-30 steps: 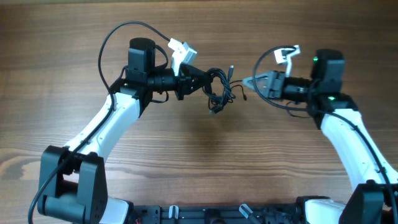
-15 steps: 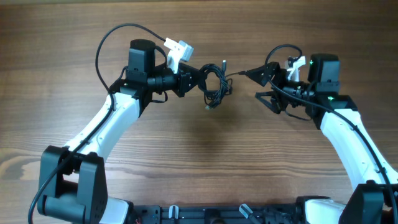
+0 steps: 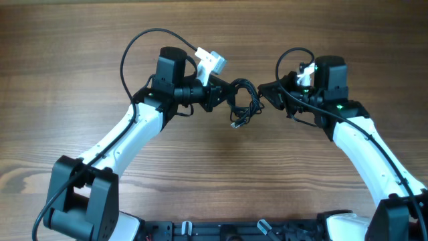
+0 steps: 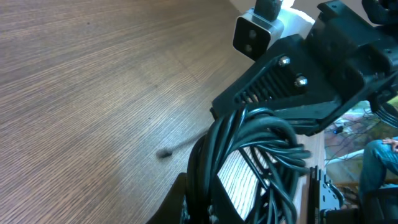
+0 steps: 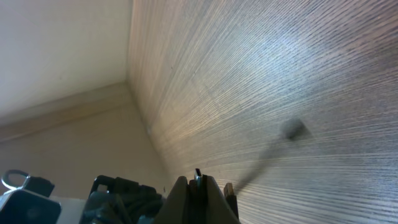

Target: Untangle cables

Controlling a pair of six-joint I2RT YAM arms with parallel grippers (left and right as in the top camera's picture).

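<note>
Holding cables pinched in left fingers, above mid desk, bundle drooping toward robot base. Right fingers pressed together, touching bundle's opp. side. Can't tell from overhead whether gripping a strand; via rt wrist cam, thin dark sliver betw. tips.

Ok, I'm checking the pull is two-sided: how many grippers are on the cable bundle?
2. The left gripper clamps one side of the cable bundle; the right gripper is shut at the opposite edge, apparently on a strand.
</note>
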